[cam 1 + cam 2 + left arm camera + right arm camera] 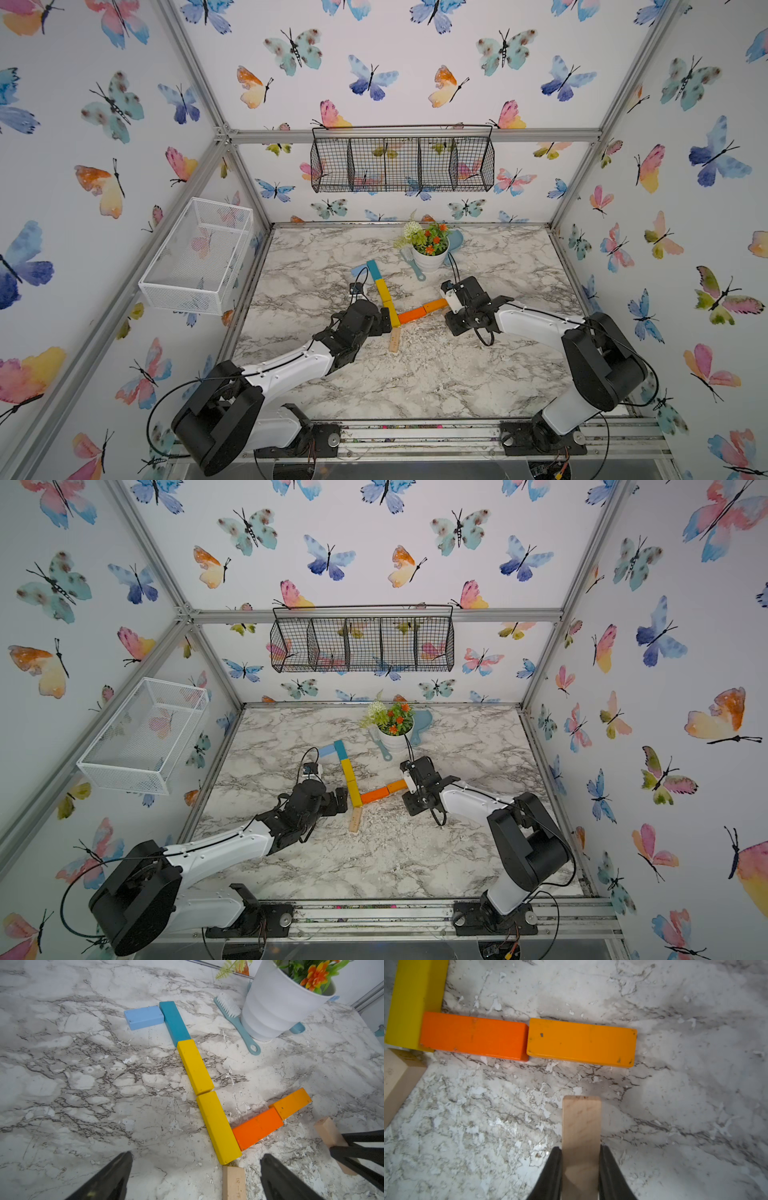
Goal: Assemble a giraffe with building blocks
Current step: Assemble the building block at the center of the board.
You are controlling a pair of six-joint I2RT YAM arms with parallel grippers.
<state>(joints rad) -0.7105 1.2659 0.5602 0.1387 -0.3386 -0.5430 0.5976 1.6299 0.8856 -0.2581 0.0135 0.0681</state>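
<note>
Seven blocks lie flat on the bench point(457, 374) as the giraffe point(388, 299), around the bench's middle. The light-blue head point(143, 1017) touches the side of the teal block point(174, 1022) at its far end. The teal block meets the upper yellow point(195, 1067) end to end, and a thin crack parts that from the lower yellow point(218, 1126).

From the near end of the lower yellow the dark orange point(257, 1128) runs sideways toward the right arm. The light orange point(292, 1103) follows it end to end, slightly offset. One wood leg point(233, 1182) lies just at the near end of the lower yellow, pointing toward the robot.

The eighth block, the second leg point(581, 1122), is clamped across its width by the right end effector point(581, 1150). Its free end points at the light orange, with a strip of bare bench between them. Whether this leg rests on the bench cannot be told.

The left end effector point(196, 1155) stands wide open and grips nothing. In both top views it sits just beside the lower yellow's near end, on the left arm's side.

Beyond the giraffe stands a white pot point(430, 257) of flowers, with a brush point(413, 266) just beside it and a scoop point(455, 241) behind.
</note>
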